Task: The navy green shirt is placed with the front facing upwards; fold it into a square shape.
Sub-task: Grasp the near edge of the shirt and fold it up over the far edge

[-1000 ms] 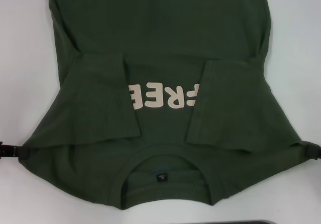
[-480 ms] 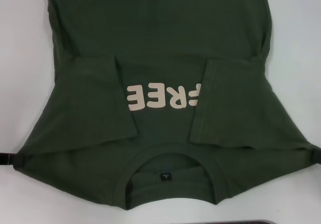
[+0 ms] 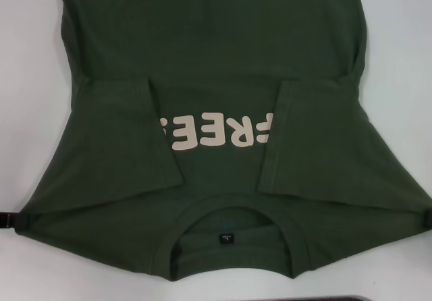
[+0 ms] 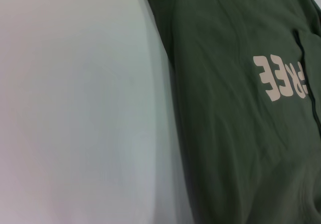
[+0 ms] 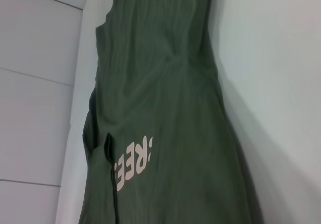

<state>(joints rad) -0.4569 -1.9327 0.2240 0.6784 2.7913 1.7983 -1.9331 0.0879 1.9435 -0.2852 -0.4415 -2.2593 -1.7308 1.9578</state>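
Navy green shirt (image 3: 223,58) lies front-up on white table (image 3: 27,78), sleeves folded inward over "FREE" lettering (image 3: 216,131). Head view alone shows left end effector (image 3: 12,221) and right end effector (image 3: 426,219) at shoulder corners; grip state cannot be told. Wrist views show shirt and table.

White table (image 3: 398,58), navy green shirt (image 3: 216,38) spread flat on it, sleeves folded inward

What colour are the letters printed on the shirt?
Cream, on the dark green shirt. The letters show best in the head view.
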